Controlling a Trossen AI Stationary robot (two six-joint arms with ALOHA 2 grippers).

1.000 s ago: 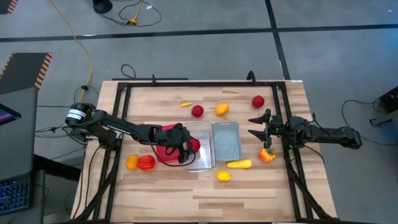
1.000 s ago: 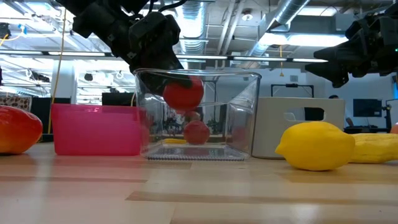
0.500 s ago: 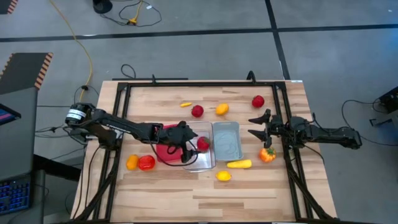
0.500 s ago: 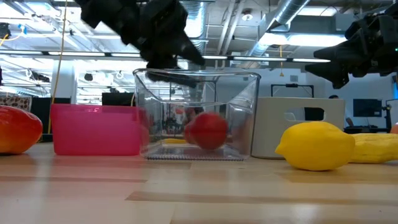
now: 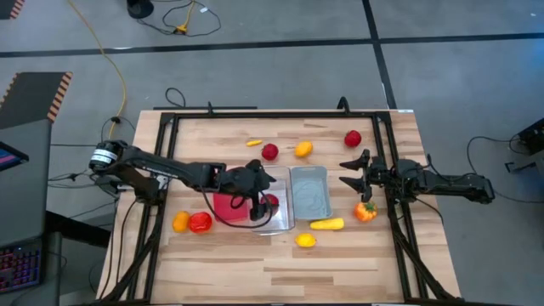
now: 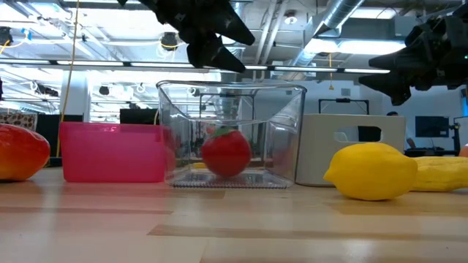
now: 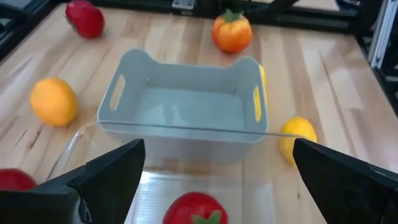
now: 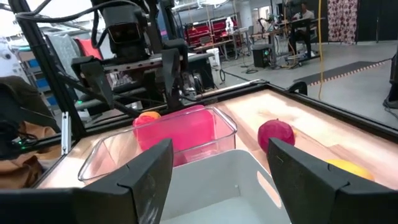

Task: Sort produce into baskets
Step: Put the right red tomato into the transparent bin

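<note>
My left gripper hangs open and empty above the clear bin, its fingers spread wide in the left wrist view and above the bin's rim in the low view. A red tomato rests on the clear bin's floor, also seen below the fingers. The red bin stands to the clear bin's left, the pale blue bin to its right. My right gripper waits open and empty at the right, beside the pale blue bin.
Loose produce lies around the bins: a red one, an orange one, a red one and a small yellow one behind; an orange and a red at the left; a lemon, a yellow long one and a pepper in front.
My left gripper has let go of the red tomato over the clear bin and has gone up, clear of the rim. The tomato has dropped to the bin's floor, rolled a little and now lies there.
</note>
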